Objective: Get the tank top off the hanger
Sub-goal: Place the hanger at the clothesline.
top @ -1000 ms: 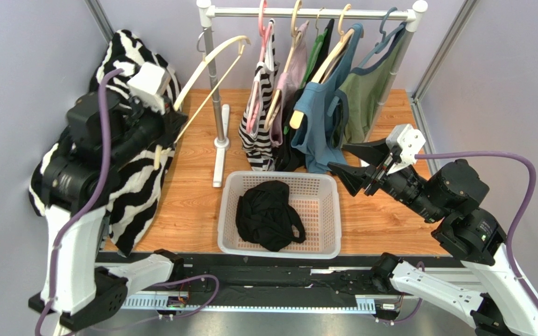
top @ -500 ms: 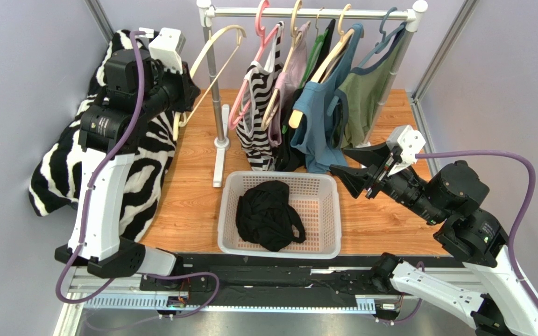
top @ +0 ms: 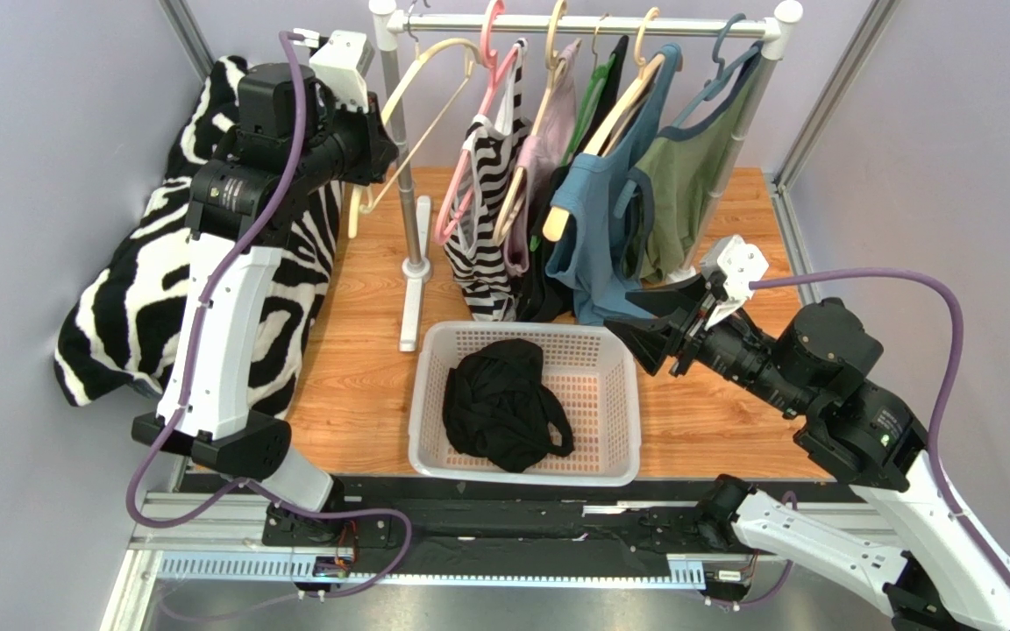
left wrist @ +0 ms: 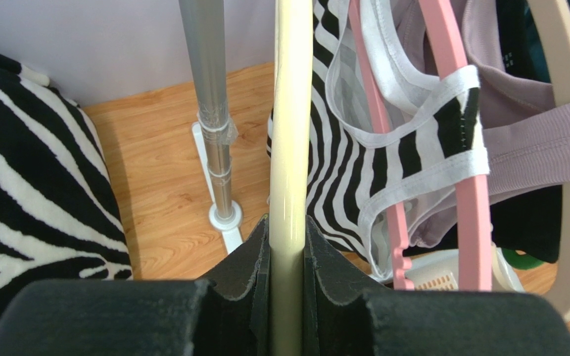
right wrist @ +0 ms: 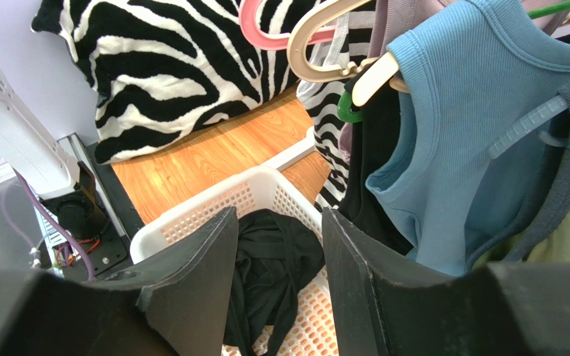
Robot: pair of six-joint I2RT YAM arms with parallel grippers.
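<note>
My left gripper (top: 372, 145) is shut on a bare cream hanger (top: 425, 82) and holds it high by the rack's left post. In the left wrist view the hanger's bar (left wrist: 292, 133) runs up between my fingers (left wrist: 251, 259). A black tank top (top: 504, 401) lies crumpled in the white basket (top: 524, 331). My right gripper (top: 649, 322) is open and empty, just below the blue tank top (top: 596, 230). In the right wrist view the black tank top (right wrist: 269, 274) shows between the open jaws, with the blue one (right wrist: 459, 148) to the right.
The rail (top: 576, 23) carries several hangers with tops: a striped one on a pink hanger (top: 481, 224), a mauve one, the blue one, a green one (top: 682, 184). The rack's post (top: 402, 171) stands on the wooden table. A zebra-print cloth (top: 142, 303) drapes at the left.
My left arm has swung right, carrying the cream hanger up to the rack's left end. My right gripper has edged left toward the hanging tops, still open.
</note>
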